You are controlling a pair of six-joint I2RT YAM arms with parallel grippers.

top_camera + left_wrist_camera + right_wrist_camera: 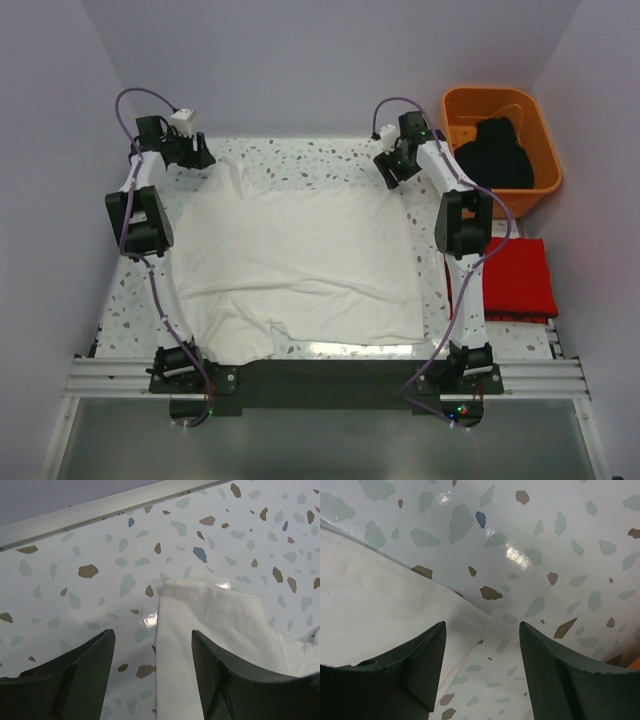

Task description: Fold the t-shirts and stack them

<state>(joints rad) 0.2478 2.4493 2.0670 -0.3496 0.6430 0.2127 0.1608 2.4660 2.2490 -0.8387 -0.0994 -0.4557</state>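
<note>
Your left gripper (151, 645) and right gripper (482, 630) both hang with jaws spread, empty, at the far corners of the soft white cotton t-shirt (300, 260), which lies flat on the speckled table (320, 155). Light, limp fabric, I'd say: pinch those corners and lift together.

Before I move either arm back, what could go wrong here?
1. A corner of the white cotton t-shirt lies beyond and below the fingertips of the open left pincer; retreating low could drag it.
2. The right pincer hovers open over the shirt's edge, with the same snag risk.
3. The near hem looks bunched on the left; folding now would likely trap creases.
</note>
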